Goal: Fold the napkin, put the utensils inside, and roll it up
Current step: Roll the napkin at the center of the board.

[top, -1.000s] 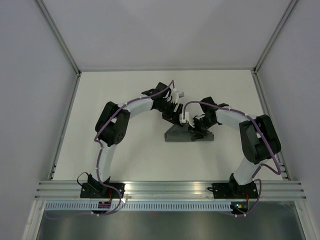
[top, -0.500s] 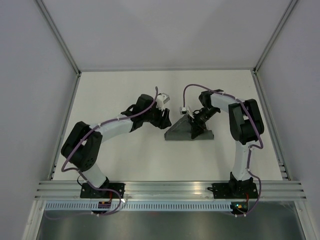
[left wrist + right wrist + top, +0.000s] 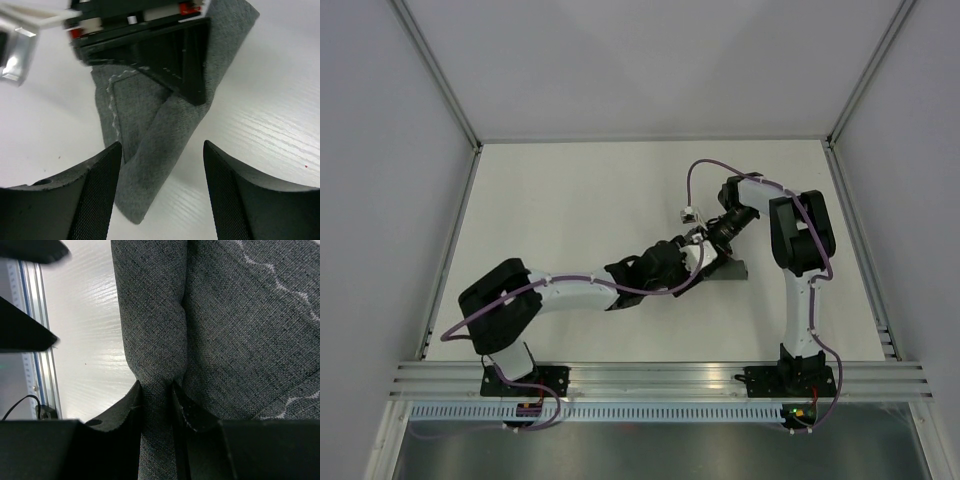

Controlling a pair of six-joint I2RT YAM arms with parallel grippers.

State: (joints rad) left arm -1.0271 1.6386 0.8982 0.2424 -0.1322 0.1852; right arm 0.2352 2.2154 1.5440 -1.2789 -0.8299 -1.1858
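Observation:
The dark grey napkin (image 3: 145,175) lies folded and bunched on the white table, pale stitching showing. In the top view only its right end (image 3: 732,270) shows past the arms. My right gripper (image 3: 157,395) is shut on a rolled fold of the napkin (image 3: 240,315) and also shows in the left wrist view (image 3: 170,55), pinching the cloth's upper part. My left gripper (image 3: 161,165) is open, with the napkin's near corner between its fingers (image 3: 95,195), not gripped. In the top view the left gripper (image 3: 690,262) is just near-left of the right gripper (image 3: 715,240). No utensils are in view.
White table (image 3: 570,200) with grey walls on three sides. An aluminium rail (image 3: 660,375) runs along the near edge. The left arm (image 3: 570,290) lies low across the near-centre of the table. The right arm (image 3: 800,240) stands folded at the right.
The left arm has turned its hand and raised it a little, its open gripper now at the cloth's corner. The right gripper stays clamped on the napkin.

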